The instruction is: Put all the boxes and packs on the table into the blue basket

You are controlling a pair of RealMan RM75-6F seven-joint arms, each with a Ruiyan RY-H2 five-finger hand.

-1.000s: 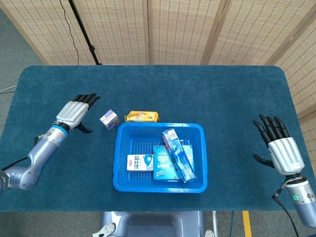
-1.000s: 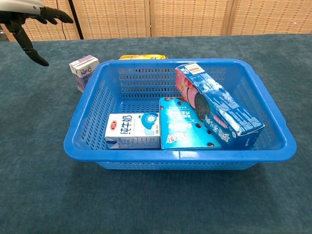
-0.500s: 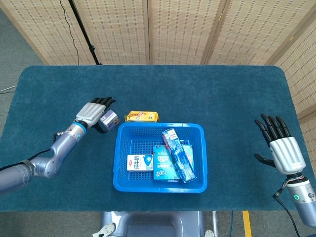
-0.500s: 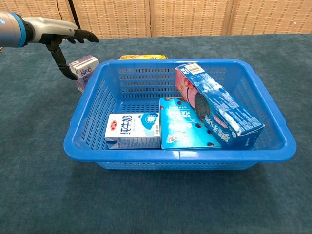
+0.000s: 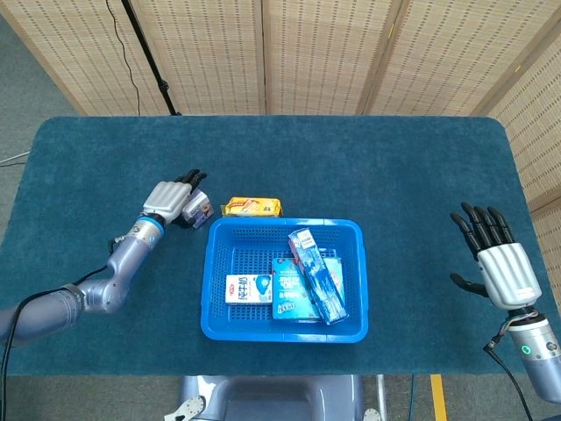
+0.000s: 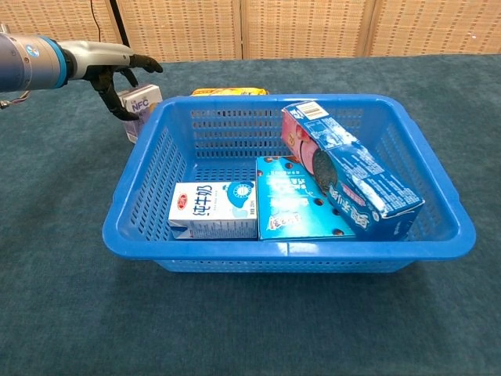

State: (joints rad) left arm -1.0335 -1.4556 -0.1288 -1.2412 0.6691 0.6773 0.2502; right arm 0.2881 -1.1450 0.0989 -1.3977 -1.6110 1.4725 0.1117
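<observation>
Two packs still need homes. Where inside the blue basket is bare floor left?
The blue plastic basket has bare floor along its far-left part, behind the white milk carton. The right half is crowded by the teal box and the long blue box.

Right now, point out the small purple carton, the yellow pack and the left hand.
small purple carton (image 6: 142, 106): chest view, on its printed front face.
yellow pack (image 5: 252, 207): head view, on the middle of its top.
left hand (image 5: 168, 199): head view, on the back of the hand.

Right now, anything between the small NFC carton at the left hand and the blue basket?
Nothing loose lies between them. The left hand is at the NFC carton, which stands just outside the blue basket by its far left corner. Only the basket's wall must be cleared.
</observation>
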